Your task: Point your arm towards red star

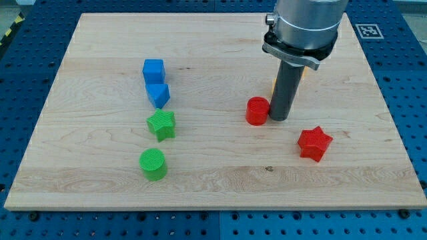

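Note:
The red star (314,143) lies on the wooden board at the view's lower right. My tip (279,119) rests on the board up and to the left of it, a short gap away. A red cylinder (257,111) stands right against the tip's left side. The rod rises from the tip to the grey arm body (303,27) at the view's top.
A blue cube (153,70) and a blue wedge-like block (159,95) sit at the left, with a green star (161,125) and a green cylinder (153,164) below them. A sliver of an orange or yellow block (274,87) shows behind the rod. The board's edge (213,208) meets blue pegboard.

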{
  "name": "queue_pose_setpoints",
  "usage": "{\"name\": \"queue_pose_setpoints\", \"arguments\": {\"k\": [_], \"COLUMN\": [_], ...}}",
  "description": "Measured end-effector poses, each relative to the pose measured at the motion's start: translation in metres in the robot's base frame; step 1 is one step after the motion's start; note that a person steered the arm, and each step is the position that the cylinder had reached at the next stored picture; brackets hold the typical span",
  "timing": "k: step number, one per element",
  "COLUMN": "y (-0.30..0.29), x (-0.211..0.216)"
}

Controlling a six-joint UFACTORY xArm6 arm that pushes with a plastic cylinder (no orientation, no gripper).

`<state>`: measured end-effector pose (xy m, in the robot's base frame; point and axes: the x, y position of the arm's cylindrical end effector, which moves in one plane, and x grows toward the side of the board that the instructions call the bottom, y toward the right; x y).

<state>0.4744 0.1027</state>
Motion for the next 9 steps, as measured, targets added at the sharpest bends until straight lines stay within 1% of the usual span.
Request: {"name": "queue_pose_setpoints", "arguments": {"k": [1,2,4,5,6,8,9], "y": [0.004,0.021,0.068,0.097,0.117,0.113,0.099], "x": [0.000,0.005,0.009,0.025,0.060,0.062,0.068]}}
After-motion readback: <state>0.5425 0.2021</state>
